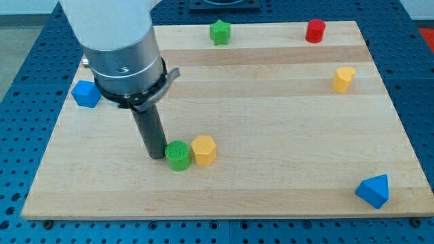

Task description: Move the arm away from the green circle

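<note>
Where visible, tip [157, 156] against green circle [178, 155].

You can count seven blocks on the board: two green [178, 156] [220, 32], two yellow [203, 150] [343, 79], two blue [86, 93] [373, 190] and one red [314, 31].

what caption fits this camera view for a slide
My tip rests against the green circle, which is just beside a yellow hexagon on the wooden board.
</note>
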`<action>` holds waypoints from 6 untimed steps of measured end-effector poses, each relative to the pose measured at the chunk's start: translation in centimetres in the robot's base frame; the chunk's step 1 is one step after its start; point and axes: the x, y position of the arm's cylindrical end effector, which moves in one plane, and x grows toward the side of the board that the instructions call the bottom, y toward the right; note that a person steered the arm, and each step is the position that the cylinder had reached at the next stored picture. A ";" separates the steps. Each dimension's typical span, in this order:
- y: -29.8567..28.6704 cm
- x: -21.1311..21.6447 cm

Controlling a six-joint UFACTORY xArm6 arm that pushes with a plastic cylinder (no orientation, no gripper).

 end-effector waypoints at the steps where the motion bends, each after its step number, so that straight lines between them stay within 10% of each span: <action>1: 0.0 0.0; 6: -3.5 0.0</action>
